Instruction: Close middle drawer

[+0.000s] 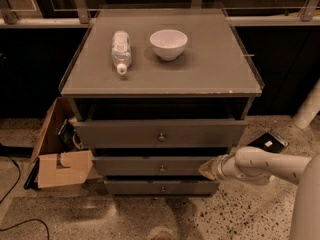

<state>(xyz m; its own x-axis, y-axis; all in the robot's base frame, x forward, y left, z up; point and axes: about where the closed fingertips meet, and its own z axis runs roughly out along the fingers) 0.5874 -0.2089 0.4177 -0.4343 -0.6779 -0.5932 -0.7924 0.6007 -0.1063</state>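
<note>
The middle drawer point(150, 166) is a low grey-brown front panel with a small round knob point(161, 168) at its centre. It sits below the taller top drawer point(125, 133), which is pulled out furthest. The middle drawer's front stands a little forward of the bottom drawer point(140, 187). My gripper point(207, 169) is at the end of the white arm point(265, 165) that reaches in from the right. Its tip is at the right end of the middle drawer's front panel; I cannot tell whether it touches.
A plastic bottle point(120, 51) lies on the cabinet top point(210, 69) beside a white bowl point(168, 44). An open cardboard box point(57, 159) stands on the floor at the cabinet's left. A dark flat object point(268, 142) lies on the floor at the right. A cable point(15, 181) runs along the left floor.
</note>
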